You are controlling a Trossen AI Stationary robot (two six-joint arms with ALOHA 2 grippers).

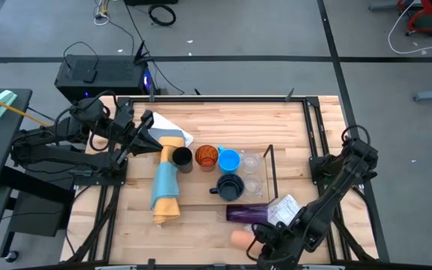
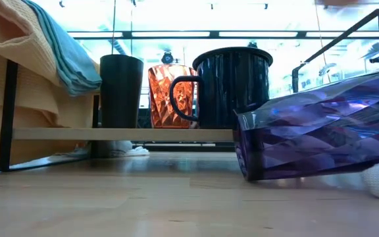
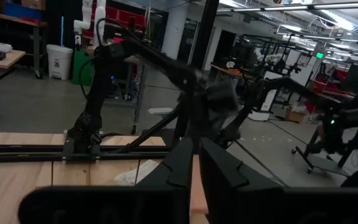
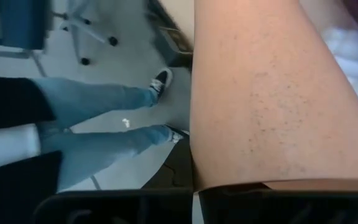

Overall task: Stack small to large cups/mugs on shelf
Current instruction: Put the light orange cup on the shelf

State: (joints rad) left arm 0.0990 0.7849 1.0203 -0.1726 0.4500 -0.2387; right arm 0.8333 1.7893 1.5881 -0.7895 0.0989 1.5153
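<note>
On the shelf [image 1: 270, 161], a black cup [image 1: 180, 157], an amber cup [image 1: 206, 157], a blue cup [image 1: 229, 160] and two clear glasses [image 1: 251, 171] stand upright. A dark handled mug [image 1: 229, 187] stands just in front of them. The purple tumbler [image 1: 246, 214] lies on its side on the table. At the near edge, my right gripper [image 1: 259, 240] is shut on the peach cup [image 1: 240, 238]. My left gripper [image 1: 145, 124] hangs shut and empty above the table's far left. My right gripper holds the peach cup by one end [image 4: 241, 182]; the cup fills the wrist view and hides where the fingers meet it. The fingers slant down from the table's right side. The cup reaches away from them over the table's near edge and looks lifted off the table.
A rolled yellow-and-blue cloth [image 1: 166, 187] lies over the shelf's left end. Something white and crumpled [image 1: 282, 209] lies beside the tumbler. A person's legs in jeans [image 4: 86, 124] stand past the near edge. Bare wood lies at the table's far side [image 1: 231, 120].
</note>
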